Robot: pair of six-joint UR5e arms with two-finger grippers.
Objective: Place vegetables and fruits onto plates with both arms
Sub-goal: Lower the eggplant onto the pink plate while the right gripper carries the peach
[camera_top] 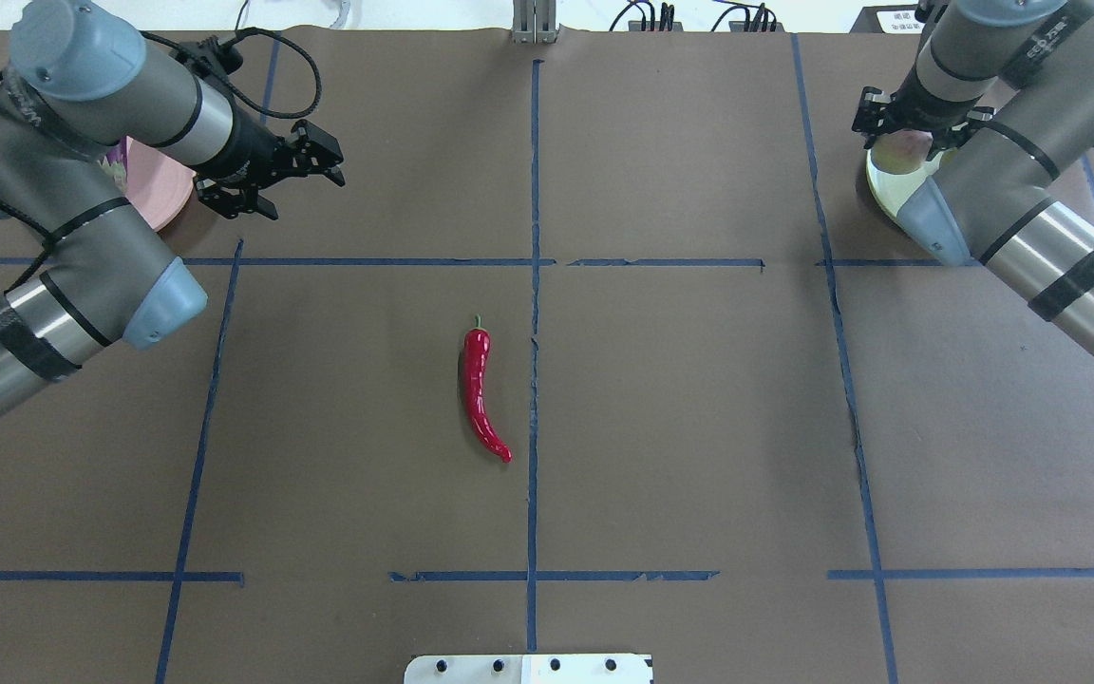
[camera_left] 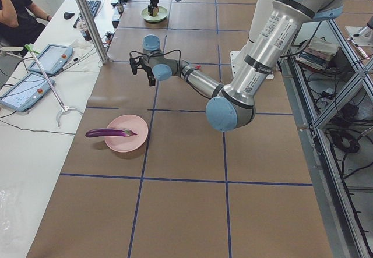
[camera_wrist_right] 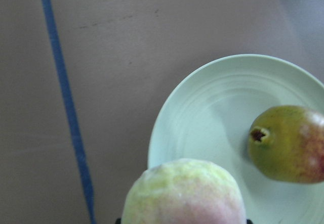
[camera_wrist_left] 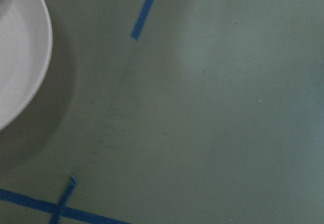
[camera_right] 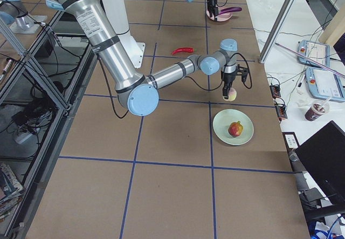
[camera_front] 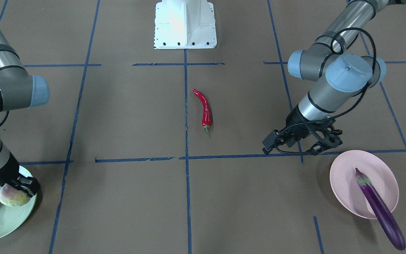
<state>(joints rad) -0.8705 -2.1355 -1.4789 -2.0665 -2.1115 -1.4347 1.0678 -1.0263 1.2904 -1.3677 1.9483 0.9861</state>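
Front-facing view: at 8 o'clock the right hand (camera_front: 14,188) points down, clamped on the fuzzy fruit (camera_front: 12,197) above the rim of the mint plate (camera_front: 2,222). At 3 o'clock the left hand (camera_front: 301,141) hangs tilted, jaws apart and empty, beside the pink plate (camera_front: 344,190) carrying the eggplant (camera_front: 379,208). The chili (camera_front: 205,109) lies in the middle of the counter (camera_front: 125,116). Right wrist view: the crowned fruit (camera_wrist_right: 288,143) shows in part on the mint plate, cut off by the right edge.

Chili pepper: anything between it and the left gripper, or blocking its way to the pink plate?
Nothing visible between the left gripper and the chili pepper, or along the way to the pink plate; the eggplant lies across that plate.
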